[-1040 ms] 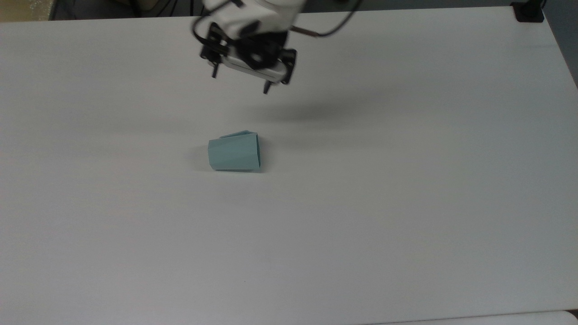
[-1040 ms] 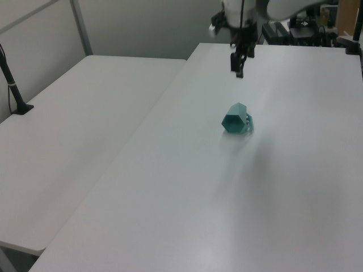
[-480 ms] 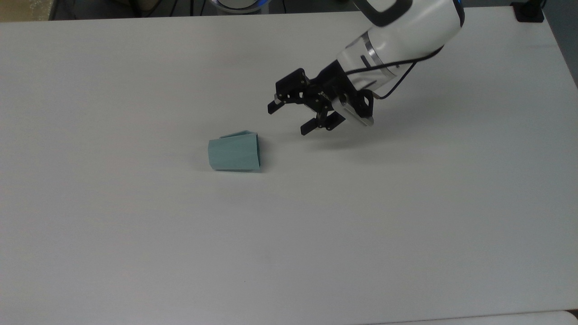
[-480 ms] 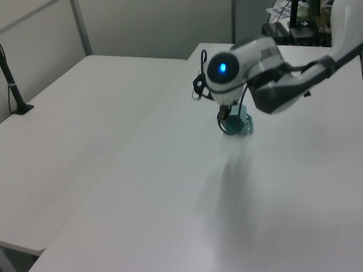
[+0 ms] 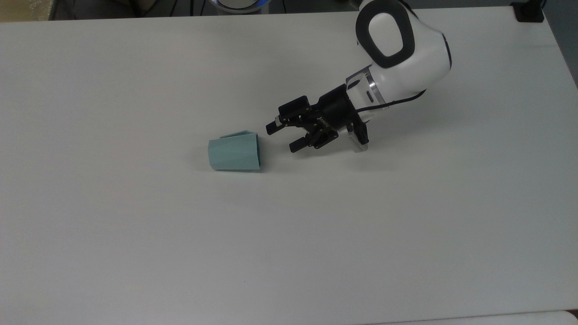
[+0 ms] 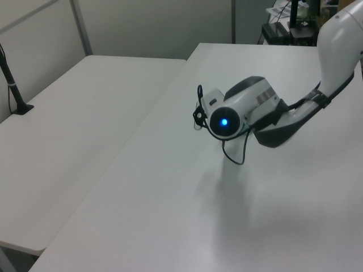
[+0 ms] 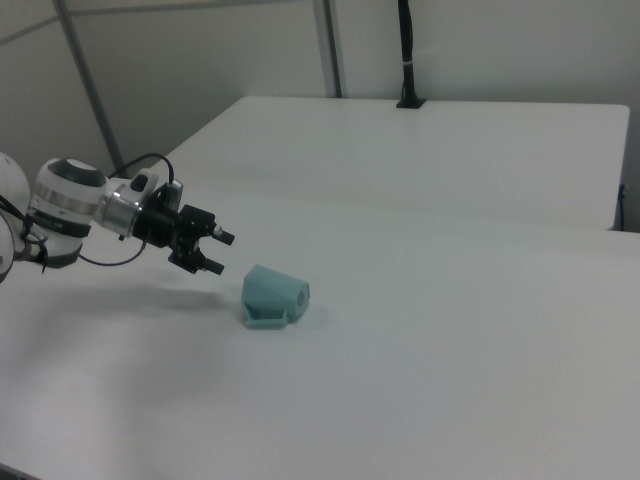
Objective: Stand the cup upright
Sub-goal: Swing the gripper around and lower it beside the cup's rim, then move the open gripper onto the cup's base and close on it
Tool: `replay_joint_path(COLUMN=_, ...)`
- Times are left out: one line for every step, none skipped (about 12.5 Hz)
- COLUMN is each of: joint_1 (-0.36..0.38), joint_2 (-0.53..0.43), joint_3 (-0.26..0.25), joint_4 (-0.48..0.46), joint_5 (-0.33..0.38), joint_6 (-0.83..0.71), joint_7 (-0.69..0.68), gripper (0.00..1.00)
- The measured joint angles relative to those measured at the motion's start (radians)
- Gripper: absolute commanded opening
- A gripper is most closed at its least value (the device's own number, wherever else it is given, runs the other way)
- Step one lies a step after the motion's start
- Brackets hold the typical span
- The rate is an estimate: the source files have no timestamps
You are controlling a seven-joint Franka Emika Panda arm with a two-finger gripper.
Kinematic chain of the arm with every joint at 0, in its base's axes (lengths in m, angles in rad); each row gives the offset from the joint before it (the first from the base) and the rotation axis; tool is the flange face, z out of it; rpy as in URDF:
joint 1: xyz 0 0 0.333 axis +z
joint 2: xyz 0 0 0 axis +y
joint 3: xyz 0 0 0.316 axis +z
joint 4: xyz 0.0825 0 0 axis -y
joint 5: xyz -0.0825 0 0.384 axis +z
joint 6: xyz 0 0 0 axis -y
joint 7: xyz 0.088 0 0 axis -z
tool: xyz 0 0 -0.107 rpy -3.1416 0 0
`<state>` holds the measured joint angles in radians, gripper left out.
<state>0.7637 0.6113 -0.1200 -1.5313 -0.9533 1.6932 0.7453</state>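
end effector [image 5: 283, 136] fingers apart, near cup's [image 5: 234, 154] mouth | cup on its side on worktop [image 5: 135, 248] | step: approach | next: grip rim, tip upright

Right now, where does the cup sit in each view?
Top view: the cup lies on its side left of centre, just left of the gripper.
Left view: hidden behind the arm.
Right view: the cup lies below centre, right of the gripper.
Shared landmark: the gripper.
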Motion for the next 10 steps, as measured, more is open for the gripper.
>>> replay_joint_path(joint_1=-0.001, joint_2=0.011, joint_3=0.000, joint_4=-0.007, joint_5=-0.012, joint_6=0.000, joint_7=0.010, gripper=1.00)
replay_joint_path(joint_1=-0.004, joint_2=0.016, joint_3=-0.001, joint_4=-0.008, joint_5=-0.016, joint_6=0.000, joint_7=0.013, gripper=1.00)
replay_joint_path(joint_1=-0.011, joint_2=0.017, joint_3=-0.001, joint_4=-0.010, joint_5=-0.019, joint_6=-0.001, joint_7=0.014, gripper=1.00)
replay_joint_path(joint_1=-0.023, joint_2=0.018, joint_3=-0.002, joint_4=-0.014, joint_5=-0.023, joint_6=-0.001, joint_7=0.014, gripper=1.00)
replay_joint_path(joint_1=-0.036, joint_2=0.022, joint_3=-0.002, joint_4=-0.022, joint_5=-0.035, joint_6=-0.001, joint_7=0.014, gripper=0.99)
replay_joint_path(joint_1=-0.052, joint_2=0.028, joint_3=-0.002, joint_4=-0.031, joint_5=-0.044, joint_6=-0.001, joint_7=0.014, gripper=0.99)
replay_joint_path(joint_1=-0.062, joint_2=0.035, joint_3=-0.002, joint_4=-0.036, joint_5=-0.049, joint_6=-0.001, joint_7=0.014, gripper=0.97)
replay_joint_path(joint_1=-0.072, joint_2=0.042, joint_3=-0.002, joint_4=-0.040, joint_5=-0.053, joint_6=-0.001, joint_7=0.015, gripper=0.95)
replay_joint_path(joint_1=-0.075, joint_2=0.047, joint_3=-0.002, joint_4=-0.042, joint_5=-0.054, joint_6=-0.001, joint_7=0.016, gripper=0.93)
replay_joint_path(joint_1=-0.077, joint_2=0.050, joint_3=-0.002, joint_4=-0.043, joint_5=-0.055, joint_6=-0.001, joint_7=0.016, gripper=0.86)
